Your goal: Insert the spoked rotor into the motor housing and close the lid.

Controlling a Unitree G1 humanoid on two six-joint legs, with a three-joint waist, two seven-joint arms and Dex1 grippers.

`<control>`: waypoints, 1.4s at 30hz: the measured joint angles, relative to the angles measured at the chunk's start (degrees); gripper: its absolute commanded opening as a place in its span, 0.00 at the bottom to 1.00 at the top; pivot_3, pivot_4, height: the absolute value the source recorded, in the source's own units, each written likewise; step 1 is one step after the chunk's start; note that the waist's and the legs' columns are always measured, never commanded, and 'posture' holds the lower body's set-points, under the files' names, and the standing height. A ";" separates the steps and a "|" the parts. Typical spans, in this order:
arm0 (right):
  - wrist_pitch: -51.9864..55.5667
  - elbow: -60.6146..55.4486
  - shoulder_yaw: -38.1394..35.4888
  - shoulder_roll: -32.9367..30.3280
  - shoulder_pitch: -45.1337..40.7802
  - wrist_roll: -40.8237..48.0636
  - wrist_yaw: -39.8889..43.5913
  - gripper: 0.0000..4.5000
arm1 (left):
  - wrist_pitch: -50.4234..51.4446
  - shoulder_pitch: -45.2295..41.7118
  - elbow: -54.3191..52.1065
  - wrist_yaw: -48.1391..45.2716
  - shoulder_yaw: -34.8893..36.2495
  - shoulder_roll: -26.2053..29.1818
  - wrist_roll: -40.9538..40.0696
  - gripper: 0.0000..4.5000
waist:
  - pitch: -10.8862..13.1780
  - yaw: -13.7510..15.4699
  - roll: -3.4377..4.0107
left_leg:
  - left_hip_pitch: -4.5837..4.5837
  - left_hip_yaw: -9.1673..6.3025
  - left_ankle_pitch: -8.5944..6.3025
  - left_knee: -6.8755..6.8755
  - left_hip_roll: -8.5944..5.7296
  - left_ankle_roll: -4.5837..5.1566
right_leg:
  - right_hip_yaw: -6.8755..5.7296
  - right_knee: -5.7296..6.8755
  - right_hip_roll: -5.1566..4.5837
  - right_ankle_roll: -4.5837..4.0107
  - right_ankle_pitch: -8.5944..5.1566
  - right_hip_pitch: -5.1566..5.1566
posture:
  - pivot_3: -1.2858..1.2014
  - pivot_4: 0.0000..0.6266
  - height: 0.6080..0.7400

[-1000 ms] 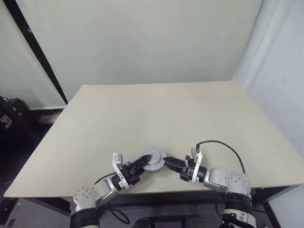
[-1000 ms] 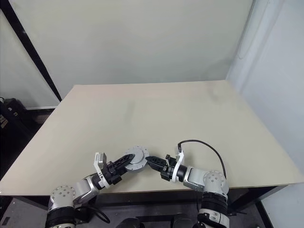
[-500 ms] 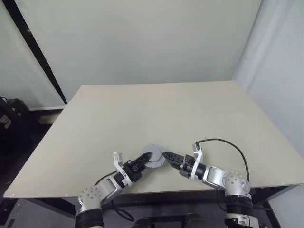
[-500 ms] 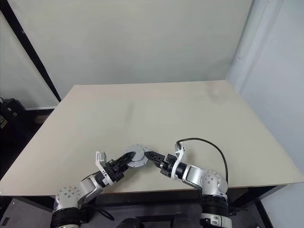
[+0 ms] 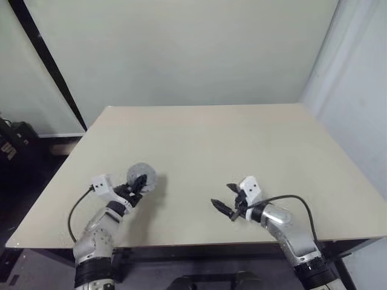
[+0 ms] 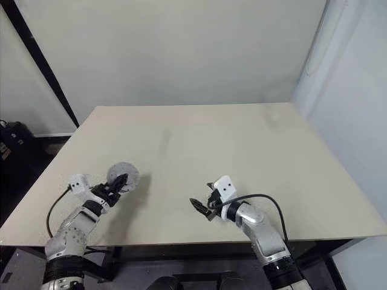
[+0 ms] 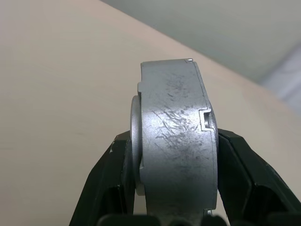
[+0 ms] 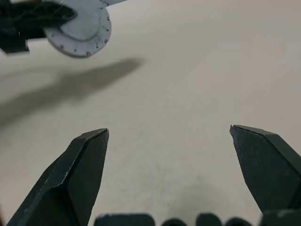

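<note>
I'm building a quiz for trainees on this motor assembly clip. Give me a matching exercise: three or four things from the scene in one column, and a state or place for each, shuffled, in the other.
Column one:
1. left gripper
2. right gripper
3. motor housing
4. table

Column two:
A. fingers wide apart, nothing between them
B. bare pale surface under both arms
C. clamped between black fingers, lifted off the table
D. shut on a round silver part

Pairs: 1-D, 2-A, 3-C, 4-B

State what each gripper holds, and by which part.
Left gripper clamps the closed motor housing across its two flat faces, edge-on, above the table. Right gripper is open, holding nothing.
</note>
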 measured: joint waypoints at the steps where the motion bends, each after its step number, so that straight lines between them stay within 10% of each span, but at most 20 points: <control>1: -1.64 0.80 0.31 0.02 -0.02 -0.96 -0.12 1.00 | -1.09 -0.22 1.18 0.18 -0.34 -0.25 0.87 0.44 | 0.01 0.20 -0.10 | 0.00 -0.01 0.00 0.01 -0.01 0.00 | 0.01 0.00 0.00 0.02 0.01 0.01 | 0.52 0.00 1.00; 13: -5.65 2.71 0.89 -0.53 0.16 -5.26 -0.74 1.00 | -5.86 -1.72 7.93 1.76 -0.09 -3.31 1.61 0.44 | 0.01 0.95 -0.35 | 0.06 -0.04 0.01 0.22 0.01 0.02 | -0.04 0.09 0.02 0.01 0.02 0.14 | 0.52 0.00 1.00; 21: -5.60 2.73 1.00 -0.62 0.69 -6.05 -0.73 1.00 | -7.51 -1.31 8.97 6.24 -0.64 -2.48 5.51 0.99 | 0.00 0.87 -0.35 | 0.08 -0.04 0.01 0.39 0.03 0.02 | -0.03 0.17 0.05 0.01 0.02 0.18 | 0.52 0.00 1.00; 35: -5.58 4.88 1.06 -0.15 0.12 -7.08 -0.14 1.00 | -17.26 3.30 -1.51 16.03 -3.08 -1.53 15.23 0.99 | -0.01 0.92 -0.36 | 0.10 -0.03 0.01 0.41 0.03 0.02 | -0.02 0.19 0.05 0.06 0.08 0.22 | 0.52 0.00 1.00; 42: -5.56 5.41 -3.82 -1.77 -1.38 -3.94 1.48 1.00 | -10.41 8.00 -16.09 1.19 -14.93 3.00 13.70 0.99 | 0.00 0.87 -0.33 | 0.10 0.02 0.01 0.47 0.01 0.02 | 0.01 0.19 0.05 -0.02 0.03 0.28 | 0.52 0.00 1.00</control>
